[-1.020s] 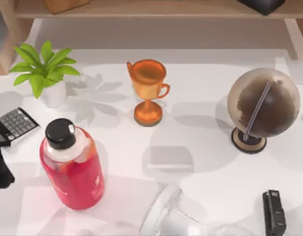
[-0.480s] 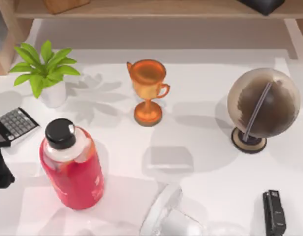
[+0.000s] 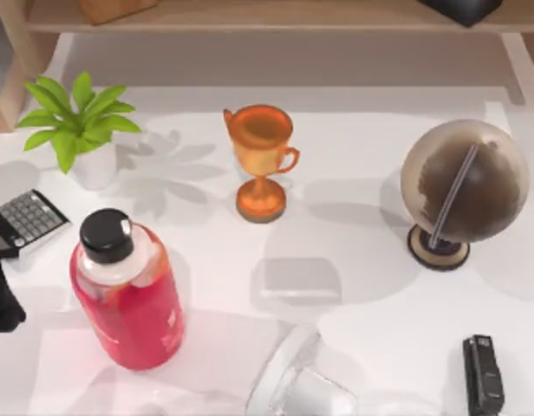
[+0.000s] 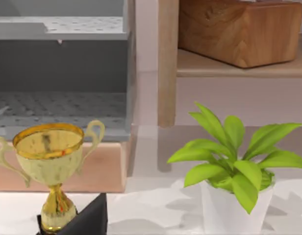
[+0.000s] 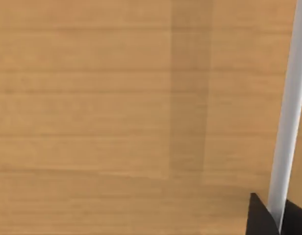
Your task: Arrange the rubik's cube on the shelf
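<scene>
Ahead of the left gripper [image 4: 89, 219] (whether clenched or released, I cannot tell) stand a golden two-handled trophy [image 4: 49, 152] and a green leafy plant in a white pot [image 4: 234, 171]. Behind them is the long light-wood plank shelf [image 4: 239, 68]. The right gripper [image 5: 266, 220], grip equally untellable, faces a light-wood surface [image 5: 116, 112] up close.

An orange trophy [image 3: 261, 160] stands mid-bench [image 3: 354, 347]. Left of the trophy are a potted plant [image 3: 79, 126], a calculator [image 3: 26, 219] and a red bottle [image 3: 128, 293]; right of it, a globe [image 3: 462, 186] and a stapler [image 3: 483, 374]. Behind it runs the shelf [image 3: 276, 17].

A rendered office desk — calculator [image 3: 26, 218], stapler [image 3: 483, 374], globe [image 3: 463, 182], potted plant [image 3: 76, 126], wooden shelf [image 3: 276, 16].
</scene>
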Action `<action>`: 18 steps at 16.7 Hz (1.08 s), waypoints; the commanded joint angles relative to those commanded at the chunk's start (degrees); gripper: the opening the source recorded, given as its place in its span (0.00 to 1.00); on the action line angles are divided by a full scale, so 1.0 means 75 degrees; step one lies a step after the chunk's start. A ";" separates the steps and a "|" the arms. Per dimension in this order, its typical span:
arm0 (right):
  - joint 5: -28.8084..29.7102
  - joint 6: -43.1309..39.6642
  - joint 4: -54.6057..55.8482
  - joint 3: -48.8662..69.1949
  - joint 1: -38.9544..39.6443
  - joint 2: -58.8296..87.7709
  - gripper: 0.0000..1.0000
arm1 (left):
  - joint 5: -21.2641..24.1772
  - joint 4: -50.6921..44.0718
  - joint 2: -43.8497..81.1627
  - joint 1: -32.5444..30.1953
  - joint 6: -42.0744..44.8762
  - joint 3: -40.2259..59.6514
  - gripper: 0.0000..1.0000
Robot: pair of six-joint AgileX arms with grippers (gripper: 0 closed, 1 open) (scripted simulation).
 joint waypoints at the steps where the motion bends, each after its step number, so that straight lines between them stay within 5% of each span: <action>1: -0.0150 0.0001 0.0166 -0.0288 -0.0147 -0.0094 0.00 | 0.0000 0.0000 0.0000 0.0000 0.0000 0.0000 1.00; 8: -0.0477 -0.0006 0.0549 -0.0818 -0.0478 -0.0308 0.00 | 0.0000 0.0000 0.0000 0.0000 0.0000 0.0000 1.00; 18: -0.0477 -0.0006 0.0549 -0.0818 -0.0478 -0.0308 0.75 | 0.0000 0.0000 0.0000 0.0000 0.0000 0.0000 1.00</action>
